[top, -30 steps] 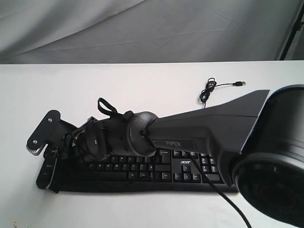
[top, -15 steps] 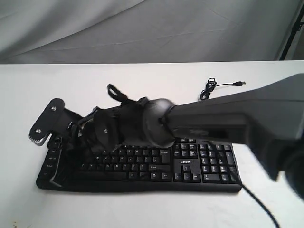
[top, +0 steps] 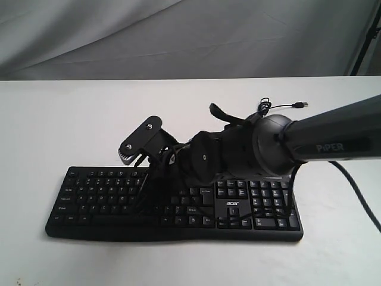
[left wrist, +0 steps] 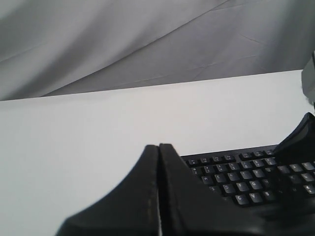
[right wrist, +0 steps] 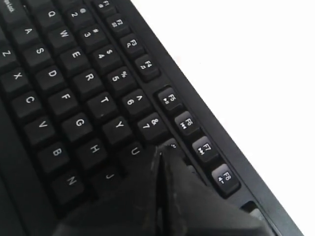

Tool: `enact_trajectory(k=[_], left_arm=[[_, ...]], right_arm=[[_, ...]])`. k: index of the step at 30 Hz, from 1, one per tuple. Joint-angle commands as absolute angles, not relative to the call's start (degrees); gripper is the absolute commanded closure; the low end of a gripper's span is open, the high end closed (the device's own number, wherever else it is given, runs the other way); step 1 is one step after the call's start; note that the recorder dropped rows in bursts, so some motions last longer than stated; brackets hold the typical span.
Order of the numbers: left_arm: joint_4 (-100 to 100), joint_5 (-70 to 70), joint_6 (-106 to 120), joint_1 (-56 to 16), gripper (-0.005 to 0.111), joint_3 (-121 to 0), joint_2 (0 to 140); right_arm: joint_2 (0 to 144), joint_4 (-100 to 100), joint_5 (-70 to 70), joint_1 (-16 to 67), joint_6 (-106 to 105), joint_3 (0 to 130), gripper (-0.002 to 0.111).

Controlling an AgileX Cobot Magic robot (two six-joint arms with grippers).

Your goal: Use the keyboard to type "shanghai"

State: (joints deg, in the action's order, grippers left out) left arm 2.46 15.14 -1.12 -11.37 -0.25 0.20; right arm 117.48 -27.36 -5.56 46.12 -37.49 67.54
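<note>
A wide black plastic keyboard (top: 101, 199) with a numeric keypad lies flat near the front edge of the white counter (top: 53, 119), its long side running across the exterior view. The keys carry white legends. A small white "acer" logo (top: 231, 204) sits in the block between the letter keys and the keypad. A thin black USB cable (top: 262, 110) lies loosely coiled on the counter behind the keypad end, its plug lying free.

The dark grey right arm (top: 333, 140), lettered "PIPER", reaches in from the right over the middle of the keyboard. The right gripper (right wrist: 161, 153) points down at the upper rows, its tip by the U, 7 and 8 keys. Its jaws are pressed together with nothing between them. Whether the tip touches a key cannot be told.

The left gripper (left wrist: 158, 150) hangs above bare counter, with one end of the keyboard showing beyond it. Its jaws are closed flat against each other and hold nothing.

The counter is plain matte white. A wrinkled grey cloth backdrop (top: 178, 36) hangs behind it, and a thin black pole (top: 368, 39) slants in the far right corner.
</note>
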Motion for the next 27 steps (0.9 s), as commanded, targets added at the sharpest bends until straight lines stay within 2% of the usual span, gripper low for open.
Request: enact_trajectory(k=[1,17,27], left_arm=[[2.51,14.87,-1.28,-11.60,0.107,0.00,0.00],[2.51,14.87,-1.28,-11.60,0.107,0.00,0.00],[2.51,14.87,-1.28,-11.60,0.107,0.00,0.00]], right_arm=[[117.75,-27.54,-5.50,45.84,-38.02,67.16,0.108],[120.90,-27.40,-5.42,46.10,-38.95,67.16,0.108],[107.58,-22.68,-5.44,49.36,-40.05,62.62,0.108]])
